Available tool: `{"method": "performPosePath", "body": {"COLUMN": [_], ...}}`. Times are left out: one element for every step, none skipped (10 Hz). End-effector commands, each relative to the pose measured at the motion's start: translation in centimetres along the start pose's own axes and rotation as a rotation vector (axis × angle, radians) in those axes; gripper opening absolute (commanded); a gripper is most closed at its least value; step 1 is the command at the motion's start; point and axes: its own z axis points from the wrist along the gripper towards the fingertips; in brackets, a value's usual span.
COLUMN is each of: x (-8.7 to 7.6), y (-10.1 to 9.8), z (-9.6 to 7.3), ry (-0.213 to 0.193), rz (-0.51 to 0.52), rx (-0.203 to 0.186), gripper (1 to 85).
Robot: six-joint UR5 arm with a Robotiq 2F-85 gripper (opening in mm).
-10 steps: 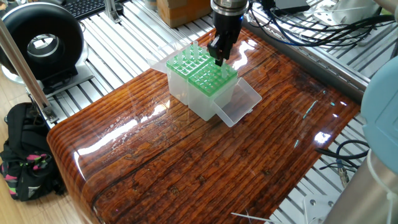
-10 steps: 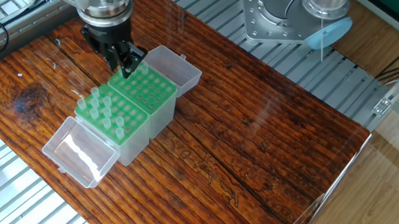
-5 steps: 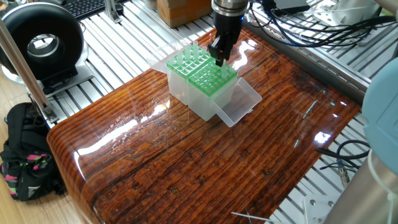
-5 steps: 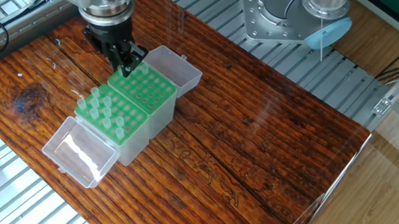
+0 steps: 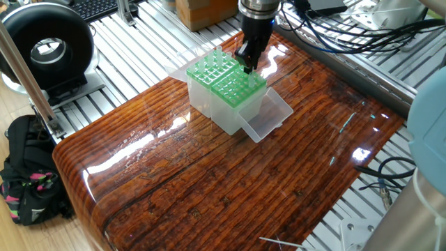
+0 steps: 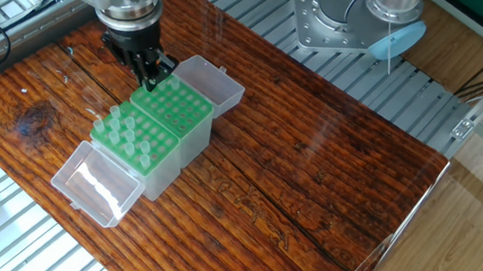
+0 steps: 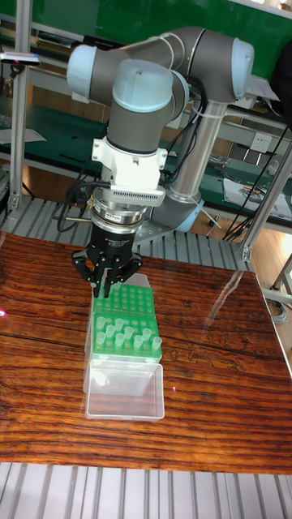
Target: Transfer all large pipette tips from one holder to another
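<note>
Arm: one UR5 arm (image 7: 154, 89) reaches down over the table, wrist pointing straight down at the racks.
Claw: the claw (image 6: 151, 78) hangs low over one of the two green racks, its fingertips right at the rack top, at the corner nearest the table's cable-side edge. In one fixed view it appears at (image 5: 245, 64), in the tall fixed view at (image 7: 106, 285).
Claw state: the fingers stand close together; whether they are pinched on a tip cannot be told, since the tips of the fingers hide what lies between them.
Table: glossy brown wood-grain table (image 5: 209, 188) resting on a ribbed aluminium frame (image 5: 132, 42).
Holders: two translucent boxes with green hole grids sit side by side, touching, near the middle of the table. The filled holder (image 6: 132, 137) carries the tips; the second holder (image 6: 176, 110) lies under the claw, and its holes look mostly bare.
Large pipette tips: the large pipette tips (image 6: 128, 133) stand upright in the filled holder, several rows of whitish cones poking above the green grid; also visible at (image 7: 123, 331) and (image 5: 212, 64).
Lids: each box has a clear hinged lid folded open, one lid (image 6: 97, 186) beyond the filled holder, the other lid (image 6: 206, 79) beyond the second holder.
Surroundings: black cables (image 5: 348, 28) lie along one table edge; a black round fan (image 5: 45, 49) and a black bag (image 5: 28, 174) sit past another edge.
</note>
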Motion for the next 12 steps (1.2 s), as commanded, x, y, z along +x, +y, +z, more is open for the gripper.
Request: {"method": "performPosePath", "body": {"x": [-0.1,-0.2,-0.3,-0.4,-0.4,-0.5,-0.5,-0.5,-0.5,-0.4,-0.4,-0.5], "y": [0.2,0.2,0.2,0.3,0.3,0.3,0.3,0.3,0.3,0.3,0.4,0.5], "z": [-0.2,-0.3,-0.4,-0.7,-1.0,-1.2,-1.4,-1.6,-1.8,-2.0,-2.4,-2.8], "ry": [-0.006,-0.009,-0.013,-0.015,-0.015,-0.016,-0.016,-0.015,-0.012,-0.009,-0.005,-0.002], "rz": [0.009,0.009,0.009,0.009,0.009,0.009,0.009,0.008,0.008,0.009,0.01,0.012], "rx": [-0.009,-0.009,-0.006,-0.007,-0.007,-0.004,-0.004,0.0,0.003,0.004,0.006,0.007], "gripper": [16.7,16.3,16.0,16.0,15.7,15.0,15.0,15.0,14.7,14.7,14.7,14.7]}}
